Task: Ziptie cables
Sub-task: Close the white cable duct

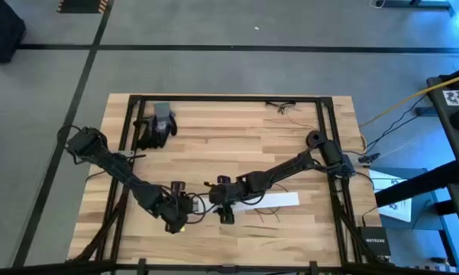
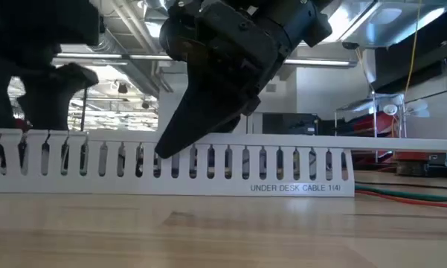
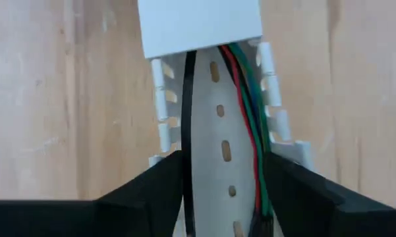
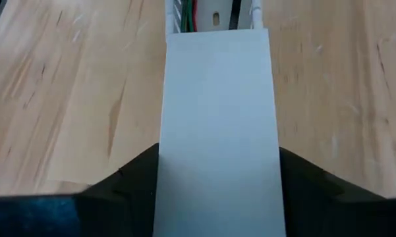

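A white slotted duct [image 2: 230,160] lies on the table near its front edge. Its far part carries a flat white cover [image 4: 217,118]. In the open part, red, green and dark cables [image 3: 249,112] run along the channel. A straight black strip [image 3: 188,125] runs beside them; I cannot tell if it is the ziptie. My left gripper [image 3: 225,178] stands open over the open end, one finger over each slotted wall. My right gripper [image 4: 219,171] faces it from the covered end and is shut across the duct. My left gripper's fingers [image 3: 161,181] hide the duct's two side walls where they stand, so I cannot tell whether they touch the duct. My right gripper pinches the covered duct across its width, one finger at each long edge of the cover [image 4: 166,155]. It comes slanting down from the table's right. One finger [image 2: 180,130] reaches down the outer side of a slotted wall. The duct rests flat on the table.
A black glove-like object [image 1: 156,128] lies at the far left of the table. Thin loose wires lie at the far edge [image 1: 282,107] and beside the duct [image 1: 269,214]. A dark metal frame [image 1: 321,130] borders the table. Red and green wires [image 2: 409,195] trail to the right.
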